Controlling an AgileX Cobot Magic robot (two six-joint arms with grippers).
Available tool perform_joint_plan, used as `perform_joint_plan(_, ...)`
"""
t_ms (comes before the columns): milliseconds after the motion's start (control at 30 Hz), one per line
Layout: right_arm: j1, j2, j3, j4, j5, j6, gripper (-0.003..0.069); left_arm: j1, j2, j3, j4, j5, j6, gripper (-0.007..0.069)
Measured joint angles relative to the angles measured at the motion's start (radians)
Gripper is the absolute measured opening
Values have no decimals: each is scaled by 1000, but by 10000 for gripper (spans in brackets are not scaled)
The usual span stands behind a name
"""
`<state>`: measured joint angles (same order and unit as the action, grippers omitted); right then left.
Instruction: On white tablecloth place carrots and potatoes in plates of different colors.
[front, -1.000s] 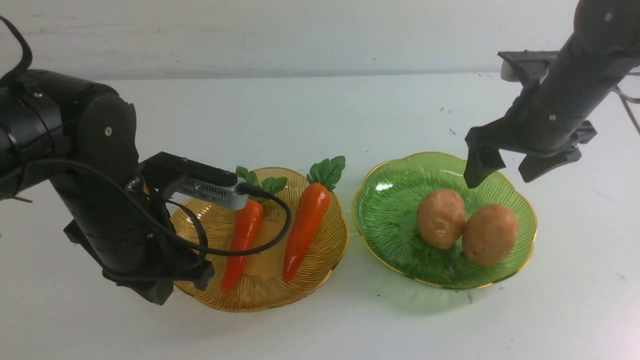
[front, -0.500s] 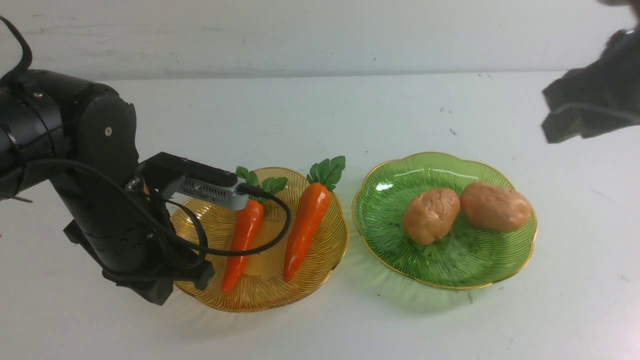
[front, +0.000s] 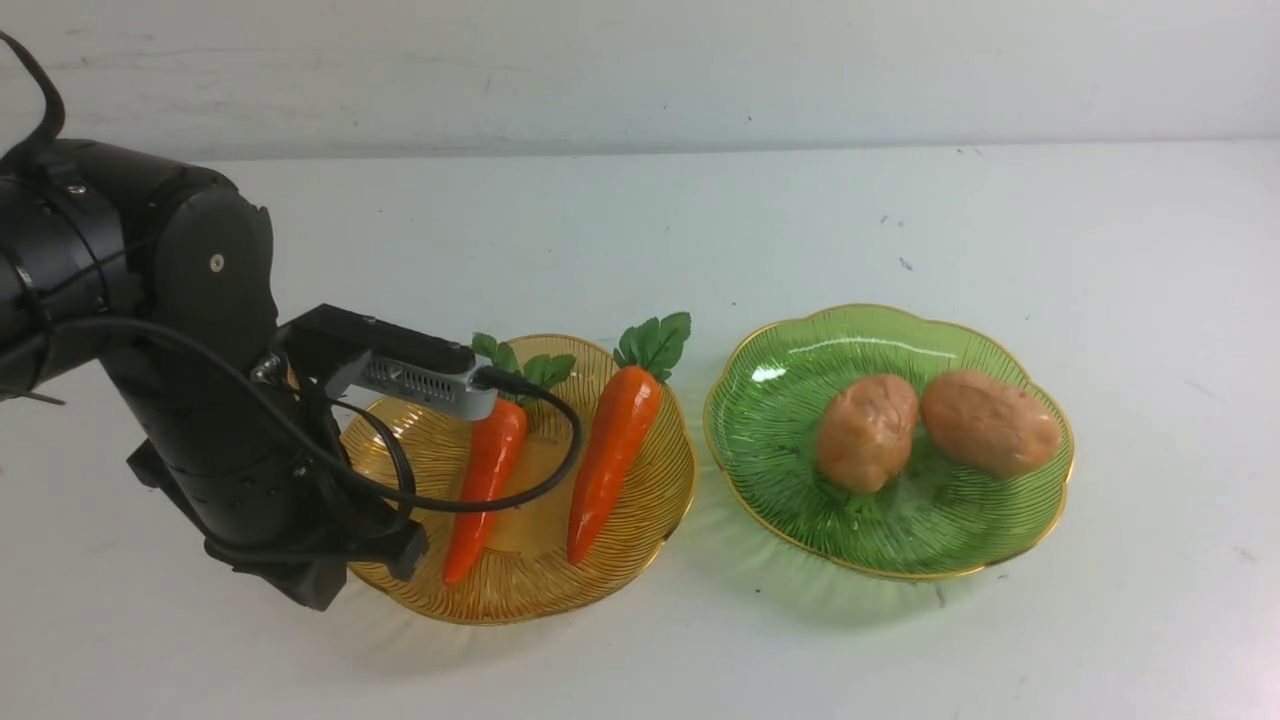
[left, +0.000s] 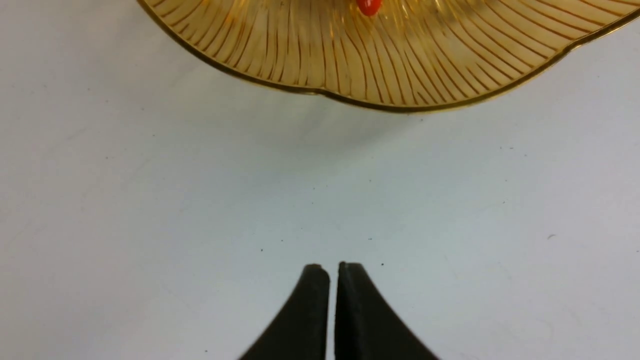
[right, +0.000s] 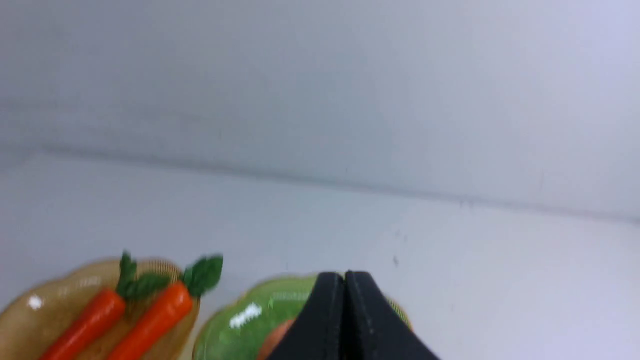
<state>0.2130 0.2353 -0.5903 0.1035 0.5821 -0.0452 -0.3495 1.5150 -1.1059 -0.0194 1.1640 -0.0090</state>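
Both carrots (front: 614, 462) lie in the amber plate (front: 640, 566), both potatoes (front: 988, 422) in the green plate (front: 890, 574), so sorting looks finished; the closed, empty left end effector (left: 332, 272) sits nearer the carrots, the right (right: 345, 280) likewise closed and empty, withdrawal needing only clearance from the amber rim.

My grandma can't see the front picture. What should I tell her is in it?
Two orange carrots lie in a yellow plate, and two brown potatoes sit in a green plate to the right. A black robot arm leans over the yellow plate's left side, and everything is on a white cloth.
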Motion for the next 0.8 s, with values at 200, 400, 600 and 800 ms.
perform_joint_plan(200, 0, -127, 183, 0, -147, -12, -15, 0, 0, 0, 0, 2, 0, 7)
perform_joint_plan(400, 0, -112, 215, 0, -193, -16, -15, 0, 0, 0, 0, 11, 0, 7)
perform_joint_plan(600, 0, -112, 215, -2, -195, -17, -15, 0, 0, 0, 0, 12, 0, 7)
perform_joint_plan(800, 0, -112, 215, -2, -194, -17, -15, 0, 0, 0, 0, 12, 0, 7)
